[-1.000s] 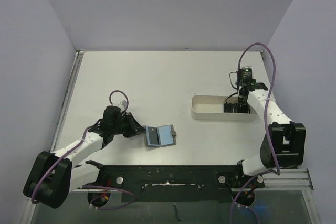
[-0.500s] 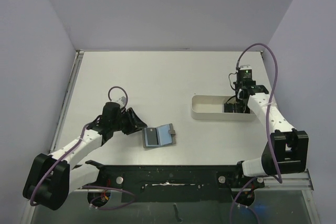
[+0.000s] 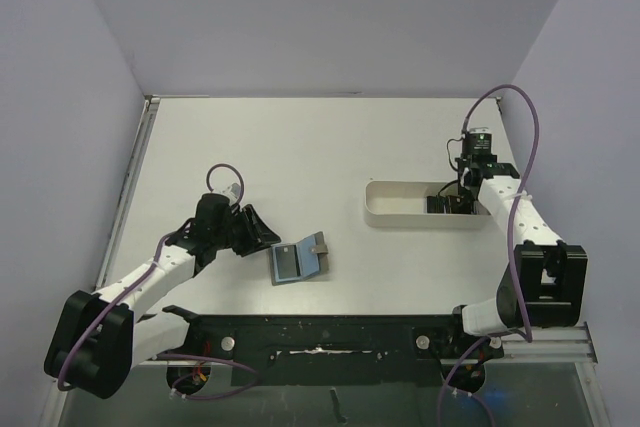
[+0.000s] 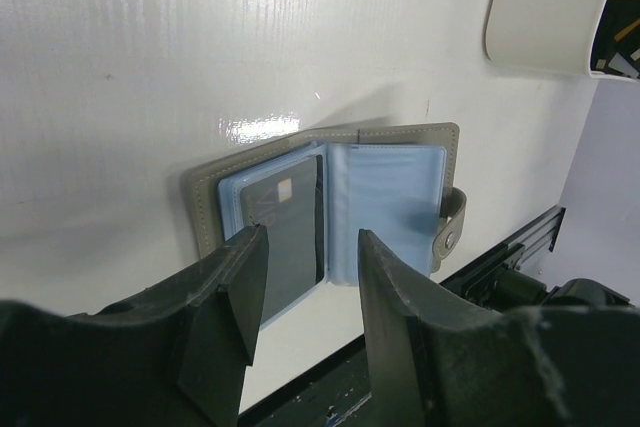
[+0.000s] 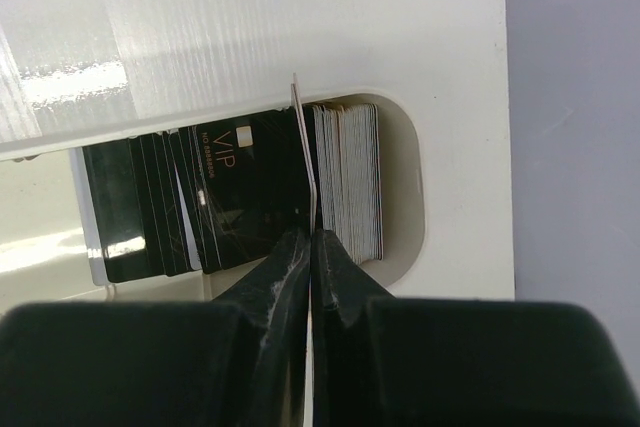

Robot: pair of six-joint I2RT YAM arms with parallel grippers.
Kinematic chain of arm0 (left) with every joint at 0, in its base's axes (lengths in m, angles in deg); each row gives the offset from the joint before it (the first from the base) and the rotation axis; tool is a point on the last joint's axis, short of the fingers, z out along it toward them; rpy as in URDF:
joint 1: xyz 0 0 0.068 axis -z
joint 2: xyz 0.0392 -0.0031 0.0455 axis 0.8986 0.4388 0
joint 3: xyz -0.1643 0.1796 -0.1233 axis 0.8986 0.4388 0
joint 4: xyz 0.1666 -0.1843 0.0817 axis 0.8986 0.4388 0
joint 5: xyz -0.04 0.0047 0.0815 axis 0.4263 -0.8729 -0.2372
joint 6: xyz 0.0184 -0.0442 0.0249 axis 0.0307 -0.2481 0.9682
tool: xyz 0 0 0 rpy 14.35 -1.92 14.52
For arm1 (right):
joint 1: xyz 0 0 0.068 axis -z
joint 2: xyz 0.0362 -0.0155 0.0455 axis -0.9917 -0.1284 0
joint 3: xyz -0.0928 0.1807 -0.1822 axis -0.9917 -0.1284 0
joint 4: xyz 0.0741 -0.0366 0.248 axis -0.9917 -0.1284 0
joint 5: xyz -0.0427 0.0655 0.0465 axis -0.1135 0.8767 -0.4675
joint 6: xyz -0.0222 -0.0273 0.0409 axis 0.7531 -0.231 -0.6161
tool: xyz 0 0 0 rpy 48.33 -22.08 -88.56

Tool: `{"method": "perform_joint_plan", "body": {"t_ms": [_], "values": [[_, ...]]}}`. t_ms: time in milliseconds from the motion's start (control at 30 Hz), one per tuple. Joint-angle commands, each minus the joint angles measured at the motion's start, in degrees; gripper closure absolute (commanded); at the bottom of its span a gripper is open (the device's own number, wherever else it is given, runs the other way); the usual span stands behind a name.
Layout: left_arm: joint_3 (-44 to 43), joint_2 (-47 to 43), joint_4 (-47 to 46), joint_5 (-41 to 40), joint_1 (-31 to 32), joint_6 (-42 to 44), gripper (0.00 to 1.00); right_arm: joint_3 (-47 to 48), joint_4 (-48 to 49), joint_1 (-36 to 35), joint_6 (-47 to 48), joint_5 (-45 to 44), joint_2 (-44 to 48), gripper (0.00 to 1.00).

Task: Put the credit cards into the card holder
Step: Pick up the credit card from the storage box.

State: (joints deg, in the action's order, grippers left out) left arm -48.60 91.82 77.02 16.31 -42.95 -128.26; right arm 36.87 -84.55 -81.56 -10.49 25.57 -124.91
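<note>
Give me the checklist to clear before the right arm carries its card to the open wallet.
1. Right gripper shut on a card: ok.
2. Single card only: cannot tell, it shows edge-on.
3. Card clear of the white tray: cannot tell; its height relative to the stack does not show.
4. Card holder open, blue pockets up: ok.
5. Page by the snap tab free: ok; the other holds a dark card.
6. Left gripper steadying the holder: cannot tell; open, but whether its fingers touch the edge does not show.

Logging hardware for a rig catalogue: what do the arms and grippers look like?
The left arm and right arm have white links, black joints and a looping purple cable each. The left gripper and right gripper are black and two-fingered.
</note>
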Motion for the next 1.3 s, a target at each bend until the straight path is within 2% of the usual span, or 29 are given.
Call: {"method": "perform_joint_plan", "body": {"t_ms": [0, 133, 233, 467, 533, 600, 733, 1267], "values": [[-2.3, 0.3, -1.3, -0.2, -0.1, 1.1, 0.61, 1.1, 1.4, 0.4, -0.9, 0.1, 0.3, 1.0], [-2.2, -0.2, -1.3, -0.2, -0.1, 1.1, 0.61, -0.6, 4.9, 0.7, -0.6, 1.9, 2.6, 1.0], [-2.2, -0.1, -1.9, 0.0, -0.1, 0.8, 0.6, -1.3, 3.4, 1.2, -2.9, -0.8, 0.1, 0.98], [-2.3, 0.1, -1.7, 0.0, -0.1, 1.1, 0.6, -2.7, 4.9, 2.2, -2.9, 0.4, -0.2, 1.0], [-2.4, 0.1, -1.7, 0.0, -0.1, 1.1, 0.6, -2.3, 4.8, 2.2, -3.4, -0.4, -0.2, 0.95], [-2.3, 0.2, -2.0, 0.0, -0.1, 1.0, 0.6, -2.2, 4.8, 2.3, -2.7, -0.4, -0.4, 1.0], [-2.1, 0.6, -2.6, 0.1, -0.1, 0.8, 0.6, -2.3, 5.2, 2.7, -2.2, 0.1, -0.3, 1.0], [-3.1, 1.1, -2.5, 0.2, -0.1, 1.2, 0.6, 1.2, -1.9, 0.3, -2.9, 0.8, 10.1, 1.0]]}}
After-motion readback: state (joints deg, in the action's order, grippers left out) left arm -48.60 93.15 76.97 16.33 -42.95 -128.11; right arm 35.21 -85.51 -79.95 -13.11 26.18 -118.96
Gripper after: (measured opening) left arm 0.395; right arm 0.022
